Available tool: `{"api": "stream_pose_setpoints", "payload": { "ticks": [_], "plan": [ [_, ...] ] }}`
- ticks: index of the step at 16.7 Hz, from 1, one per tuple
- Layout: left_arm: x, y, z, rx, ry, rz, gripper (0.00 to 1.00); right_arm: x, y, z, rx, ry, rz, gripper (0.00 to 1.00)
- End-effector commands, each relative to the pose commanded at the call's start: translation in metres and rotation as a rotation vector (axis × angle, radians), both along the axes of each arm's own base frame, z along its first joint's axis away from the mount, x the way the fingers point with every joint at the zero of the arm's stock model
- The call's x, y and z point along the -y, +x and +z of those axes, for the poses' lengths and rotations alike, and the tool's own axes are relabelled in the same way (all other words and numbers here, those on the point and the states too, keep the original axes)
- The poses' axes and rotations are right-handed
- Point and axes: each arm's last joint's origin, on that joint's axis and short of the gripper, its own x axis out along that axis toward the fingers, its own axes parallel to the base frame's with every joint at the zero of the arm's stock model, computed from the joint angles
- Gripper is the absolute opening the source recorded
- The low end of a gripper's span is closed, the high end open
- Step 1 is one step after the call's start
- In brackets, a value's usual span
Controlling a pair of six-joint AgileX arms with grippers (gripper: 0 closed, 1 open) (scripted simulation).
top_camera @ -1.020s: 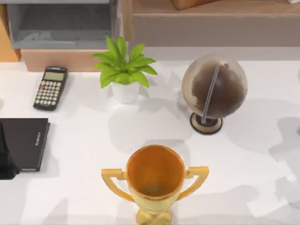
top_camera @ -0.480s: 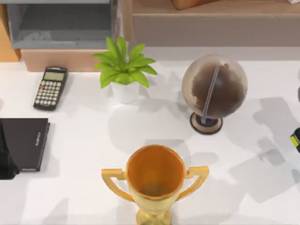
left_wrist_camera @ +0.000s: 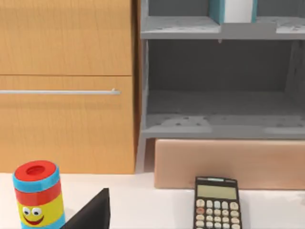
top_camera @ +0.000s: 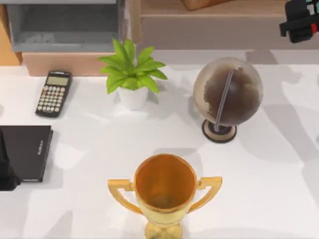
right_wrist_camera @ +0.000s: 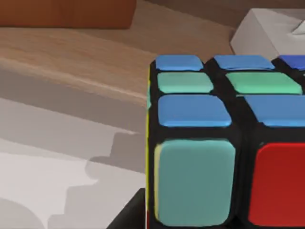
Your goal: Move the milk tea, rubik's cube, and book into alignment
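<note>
The right claw [top_camera: 300, 21] hangs high at the far right corner of the desk [top_camera: 89, 149], over the wooden shelf [top_camera: 209, 10], and it seems to be carrying the rubik's cube [right_wrist_camera: 224, 143], which sits right up against its wrist camera; how firmly the fingers grip it I cannot tell. Below and to the left of that claw stands the globe [top_camera: 228, 97], with the potted plant [top_camera: 131, 74] further left and the gold trophy [top_camera: 165, 191] nearer the front. The left claw is parked off the left side by the black book [top_camera: 26, 152], whether spread or closed I cannot tell; ahead of it stand the milk tea [left_wrist_camera: 38, 194], the calculator [left_wrist_camera: 217, 209], and, up on the grey shelf unit [left_wrist_camera: 219, 31], a teal-and-white box. My worry is the descent: lowering the cube could clip the globe or the shelf edge, and a loose hold would let it twist or drop.
</note>
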Motion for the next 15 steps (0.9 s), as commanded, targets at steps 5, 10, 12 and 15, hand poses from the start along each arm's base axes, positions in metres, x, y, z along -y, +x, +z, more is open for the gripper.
{"api": "stream_pose_setpoints", "payload": {
  "ticks": [5,10,12,15],
  "plan": [
    [0.0,0.0,0.0,0.0,0.0,0.0,1.0,-0.033,0.019,0.079,0.447,0.199,-0.048,0.0],
    [0.0,0.0,0.0,0.0,0.0,0.0,1.0,-0.044,0.023,0.094,0.535,0.268,-0.073,0.0],
    [0.0,0.0,0.0,0.0,0.0,0.0,1.0,-0.041,0.022,0.095,0.537,0.268,-0.075,0.0],
    [0.0,0.0,0.0,0.0,0.0,0.0,1.0,-0.033,0.028,0.104,0.563,0.298,-0.105,0.0]
  ]
}}
